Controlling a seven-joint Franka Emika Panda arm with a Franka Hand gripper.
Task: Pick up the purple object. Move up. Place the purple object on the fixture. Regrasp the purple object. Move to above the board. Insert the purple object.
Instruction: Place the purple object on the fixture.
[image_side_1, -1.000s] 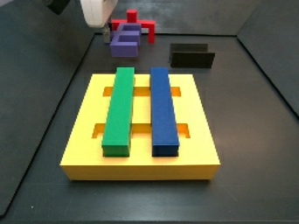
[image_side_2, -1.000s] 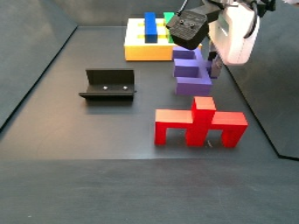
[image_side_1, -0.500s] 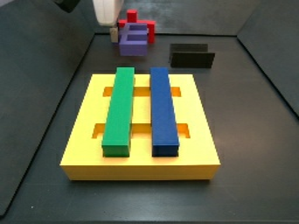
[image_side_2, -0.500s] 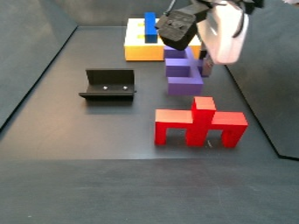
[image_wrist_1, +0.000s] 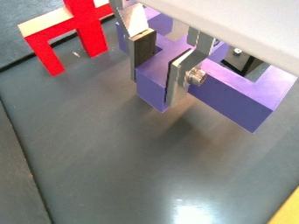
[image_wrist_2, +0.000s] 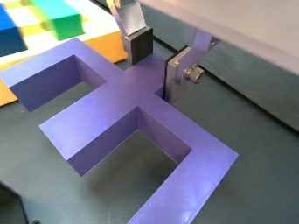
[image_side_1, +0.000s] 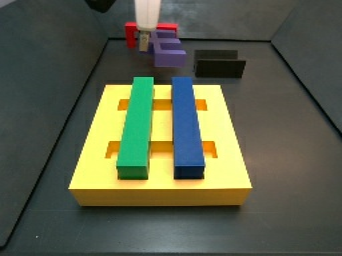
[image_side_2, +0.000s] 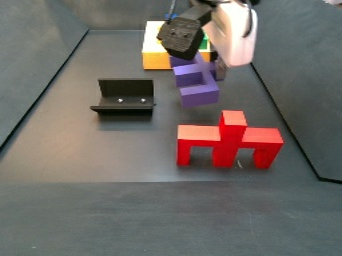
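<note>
In both side views the gripper (image_side_2: 198, 62) and arm hide part of the purple object (image_side_2: 198, 83); the red piece (image_side_1: 134, 35) is partly covered in only one. The fingers (image_wrist_2: 177, 74) are seen clamped on the object's stem. Object hangs tilted, upper centre of frame, clear of the floor; its long axis cannot be told.

The gripper (image_wrist_1: 160, 59) hangs raised, fingers (image_wrist_2: 179, 74) (silver plates) clamped on the purple object (image_wrist_2: 111, 114).
</note>
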